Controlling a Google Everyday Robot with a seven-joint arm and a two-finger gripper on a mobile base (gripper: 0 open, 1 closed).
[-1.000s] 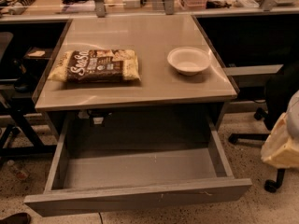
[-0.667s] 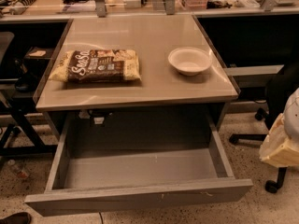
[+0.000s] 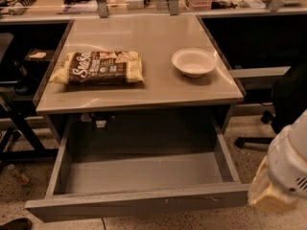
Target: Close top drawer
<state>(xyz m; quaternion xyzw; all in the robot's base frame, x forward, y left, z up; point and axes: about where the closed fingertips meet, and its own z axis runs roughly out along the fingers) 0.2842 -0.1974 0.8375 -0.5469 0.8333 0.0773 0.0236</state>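
The top drawer [image 3: 144, 202] is a wide grey box drawer under the table, pulled far out toward me, and its inside looks empty. Its flat front panel has small pale scuffs. My gripper [image 3: 268, 195] shows as a white and tan shape at the lower right edge of the camera view, just beside the right end of the drawer's front panel. I cannot tell whether it touches the panel.
On the grey table top [image 3: 144, 95] lie a brown snack bag [image 3: 98, 67] at the left and a white bowl [image 3: 194, 62] at the right. An office chair base [image 3: 268, 128] stands to the right. Dark desk frames stand to the left, with a cluttered bench behind.
My gripper has moved down and a little left, closer to the right end of the drawer front. The drawer stands open as before.
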